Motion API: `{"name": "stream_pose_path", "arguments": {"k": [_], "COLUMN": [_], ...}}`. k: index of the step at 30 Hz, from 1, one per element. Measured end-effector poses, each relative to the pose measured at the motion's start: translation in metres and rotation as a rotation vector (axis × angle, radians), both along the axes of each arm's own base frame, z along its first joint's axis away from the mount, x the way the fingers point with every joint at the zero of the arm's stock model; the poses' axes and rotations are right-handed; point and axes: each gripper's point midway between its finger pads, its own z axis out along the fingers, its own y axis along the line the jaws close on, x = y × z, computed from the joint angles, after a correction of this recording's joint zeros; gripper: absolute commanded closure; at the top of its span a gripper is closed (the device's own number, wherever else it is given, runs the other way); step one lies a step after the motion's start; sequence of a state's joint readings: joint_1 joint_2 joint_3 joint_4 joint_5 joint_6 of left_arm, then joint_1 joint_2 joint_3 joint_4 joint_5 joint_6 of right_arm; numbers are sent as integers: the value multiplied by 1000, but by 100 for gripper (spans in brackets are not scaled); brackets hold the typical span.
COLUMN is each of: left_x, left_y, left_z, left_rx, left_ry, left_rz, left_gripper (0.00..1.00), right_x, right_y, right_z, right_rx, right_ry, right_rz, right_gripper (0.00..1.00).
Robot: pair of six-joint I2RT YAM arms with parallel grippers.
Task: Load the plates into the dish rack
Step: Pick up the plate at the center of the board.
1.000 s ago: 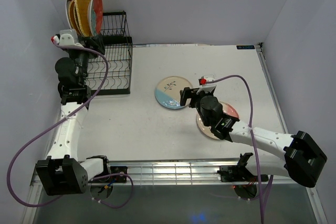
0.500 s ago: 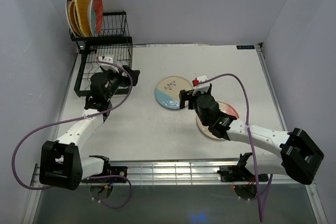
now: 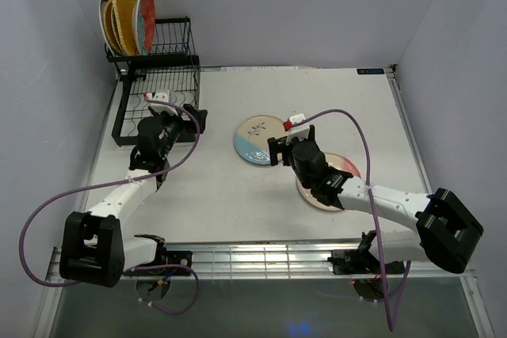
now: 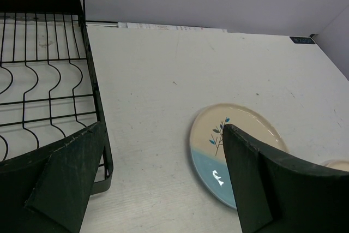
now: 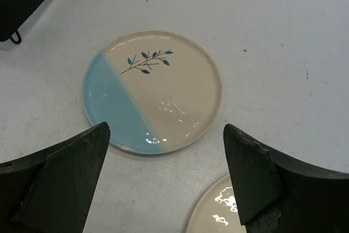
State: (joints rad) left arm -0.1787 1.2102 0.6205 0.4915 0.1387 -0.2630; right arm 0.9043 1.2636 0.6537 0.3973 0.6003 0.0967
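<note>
Right gripper [image 5: 166, 135]: fingers spread wide, holding nothing, over the near edge of the round cream-and-blue plate with a leaf sprig [image 5: 152, 91], which lies flat mid-scene on the white table [image 3: 238, 195]. Round cream-and-pink plate [image 3: 348, 169]: just right and nearer, partly under that arm. Left gripper [image 4: 163, 135]: spread wide, empty, by the near right corner of the black wire dish rack [image 3: 158, 77]. Upright plates [image 3: 127, 17]: in the rack's raised far basket, far left.

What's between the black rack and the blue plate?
Nothing: just bare white table between the dish rack and the cream-blue plate, clearest in the left wrist view.
</note>
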Motion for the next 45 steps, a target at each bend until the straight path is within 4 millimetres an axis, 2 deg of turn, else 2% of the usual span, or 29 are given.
{"name": "stream_pose_path", "arguments": {"k": [6,13,19,21,25,34,45], "left_x": [2,6,7,8,9,12,16], "left_y": [0,4,10,11,13,12,24], "left_z": [0,-8,-7,-7,-9,-24,-25], "left_rx": [0,8,10,10,11,18,7], "left_ry": [-5,13,11,11,14,52,58], "left_rz": [1,29,61,69,79,80,158], "left_gripper": [2,2,2,2,2,2,2], "right_x": [4,12,25,24,19,20,20], "right_y": [9,33,61,69,84,110,120], "right_z": [-9,-36,-63,-74,-93,-112,-135], "right_rx": [-78,-207,-307,-329,-361,-394,-446], "right_ry": [18,94,159,182,225,266,303], "right_rz": [38,119,196,236,328,445,505], "right_gripper": [9,0,20,22,31,45,49]}}
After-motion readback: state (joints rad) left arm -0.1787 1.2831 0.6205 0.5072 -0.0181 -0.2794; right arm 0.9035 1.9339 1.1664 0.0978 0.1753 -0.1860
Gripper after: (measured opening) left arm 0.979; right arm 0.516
